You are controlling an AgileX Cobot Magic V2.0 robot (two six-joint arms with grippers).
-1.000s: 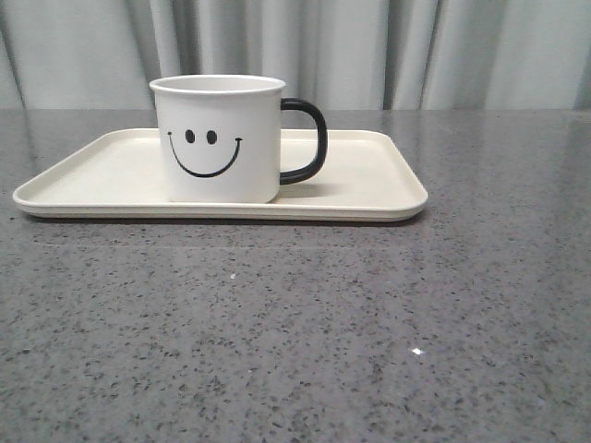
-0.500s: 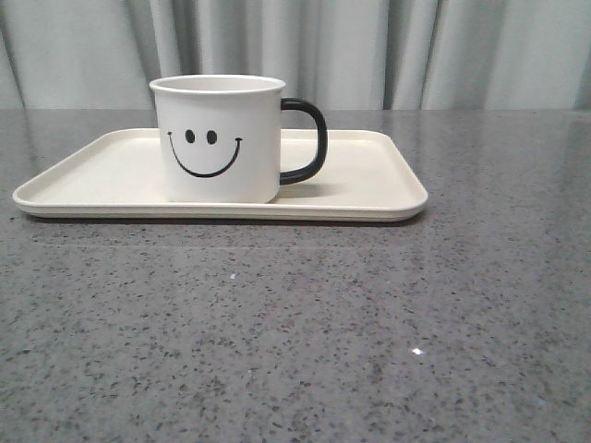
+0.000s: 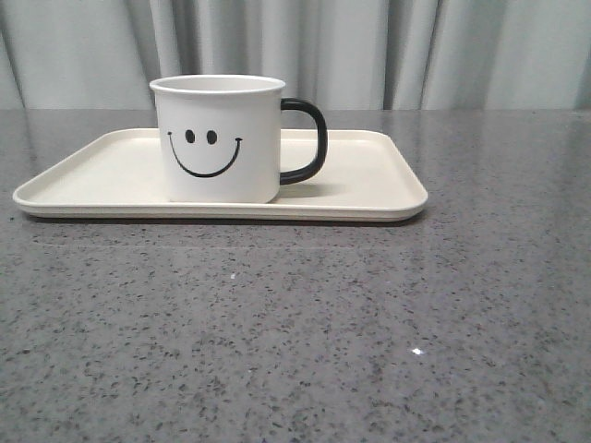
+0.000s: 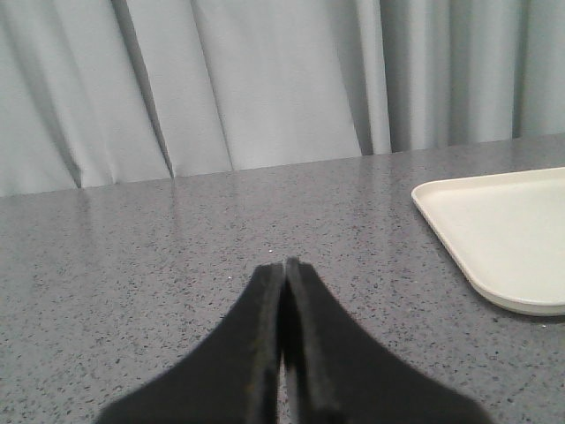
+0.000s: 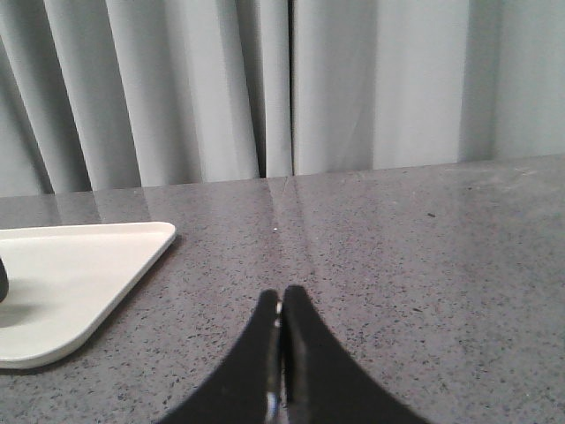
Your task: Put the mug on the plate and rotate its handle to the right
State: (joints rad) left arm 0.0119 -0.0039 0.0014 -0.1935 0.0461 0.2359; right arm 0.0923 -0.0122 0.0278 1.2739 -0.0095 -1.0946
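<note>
Two grippers sit well clear of the work, one off each end of the plate, and neither shows in the front view. Starting at the left: the left gripper [image 4: 284,265] has its black fingers pressed together with nothing between them, low over the speckled grey table [image 3: 295,332]; only the plate's left corner appears in its wrist view, some way off. That reads as a parked pose rather than an approach.

Moving right, the plate [image 3: 102,175] lies flat on the table, its long side across the scene, toward the far half of the surface in front of the pale curtain [image 3: 369,51]. The mug [image 3: 220,138] stands upright on it, about midway along the plate, base fully inside the low rim, smiley face turned toward the near edge. Its handle [image 3: 309,140] sticks out to the right, side-on to the camera, with bare tray beyond it. Judged from this, both parts of the task look met: mug on plate, handle pointing right.

Further right again, the right gripper [image 5: 282,296] is likewise clenched on nothing, hovering low over bare table with the plate's right corner near it but apart. A dark sliver at that view's edge is probably the handle, though too little shows to be sure.
</note>
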